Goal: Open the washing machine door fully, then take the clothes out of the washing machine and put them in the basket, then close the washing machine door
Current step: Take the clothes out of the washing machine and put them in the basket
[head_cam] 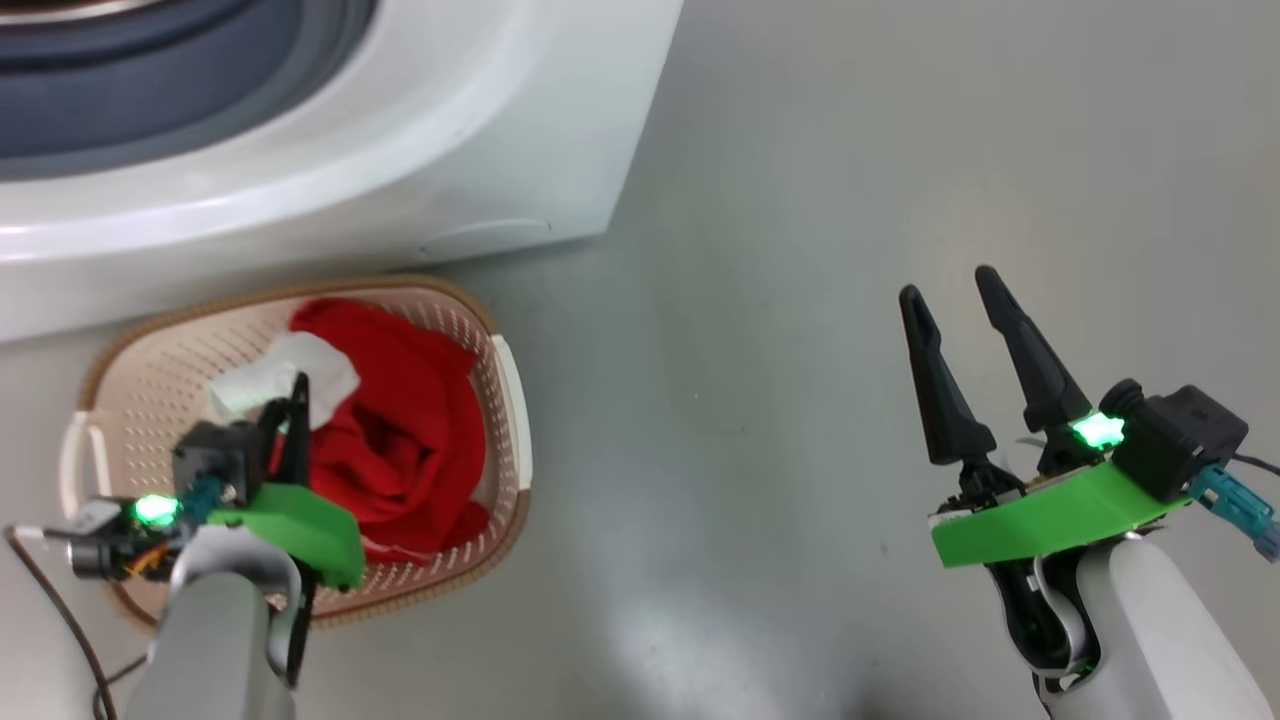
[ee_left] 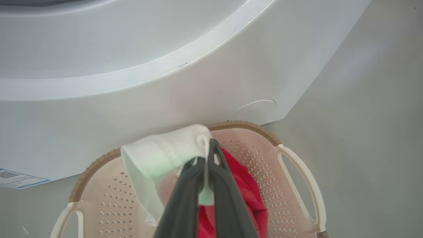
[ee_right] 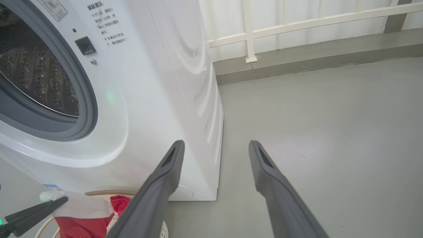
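Over cream perforated plastic basket [head_cam: 455, 293] beside white front-loading washing machine [head_cam: 450, 120], left gripper [ee_left: 211, 144] pinches white trim [ee_left: 158, 155] of red fabric clothes [head_cam: 400, 440] lying inside, right gripper [head_cam: 948, 284] gapes empty; release and closing the door look left.

A smooth grey floor [head_cam: 850, 150] lies under soft, even light, with a pale glare on its sheen. On the far side, a raised grey kerb [ee_right: 314, 56] runs below a white railing [ee_right: 248, 33] set against a pale, vertically lined wall [ee_right: 330, 8].
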You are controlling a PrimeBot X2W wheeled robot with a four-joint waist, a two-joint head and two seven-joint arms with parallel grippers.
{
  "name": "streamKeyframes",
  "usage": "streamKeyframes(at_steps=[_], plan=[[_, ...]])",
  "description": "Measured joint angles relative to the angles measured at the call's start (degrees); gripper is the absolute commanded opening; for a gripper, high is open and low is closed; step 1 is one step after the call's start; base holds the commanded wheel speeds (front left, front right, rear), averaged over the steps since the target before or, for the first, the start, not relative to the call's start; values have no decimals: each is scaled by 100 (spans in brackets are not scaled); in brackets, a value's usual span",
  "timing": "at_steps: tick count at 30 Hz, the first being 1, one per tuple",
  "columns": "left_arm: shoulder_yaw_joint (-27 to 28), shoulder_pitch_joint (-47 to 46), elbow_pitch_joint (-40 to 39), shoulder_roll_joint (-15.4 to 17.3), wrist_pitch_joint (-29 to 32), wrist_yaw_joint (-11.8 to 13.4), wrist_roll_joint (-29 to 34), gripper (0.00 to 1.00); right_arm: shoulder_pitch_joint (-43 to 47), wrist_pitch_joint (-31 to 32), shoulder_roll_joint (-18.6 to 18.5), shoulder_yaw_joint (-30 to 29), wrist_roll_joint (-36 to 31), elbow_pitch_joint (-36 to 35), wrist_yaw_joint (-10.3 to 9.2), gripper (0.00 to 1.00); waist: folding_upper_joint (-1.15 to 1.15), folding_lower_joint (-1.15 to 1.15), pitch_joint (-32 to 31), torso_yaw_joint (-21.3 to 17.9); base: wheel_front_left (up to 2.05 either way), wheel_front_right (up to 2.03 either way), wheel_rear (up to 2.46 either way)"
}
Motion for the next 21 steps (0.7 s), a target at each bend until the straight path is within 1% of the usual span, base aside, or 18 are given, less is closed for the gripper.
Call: streamKeyframes(at_steps=[8,9,16,17,21], plan=[[-88,-610,757,47,0,70,49,0,-252,0,69,14,10,-24,0,100,0,0,500,-72,0,0,0],[-87,-749,943,63,0,102,47,0,-302,0,90,21,10,-24,0,100,0,0,620,-79,0,0,0],[-156,-1155,1495,159,0,148,42,0,-467,0,103,38,10,-49,0,100,0,0,988,-80,0,0,0],[-154,-1215,1615,154,0,148,37,4,-467,0,103,41,10,-53,0,100,0,0,1033,-79,0,0,0],[-113,-1360,1909,143,0,152,-59,13,-468,0,103,46,10,-60,0,100,0,0,1152,-72,0,0,0]])
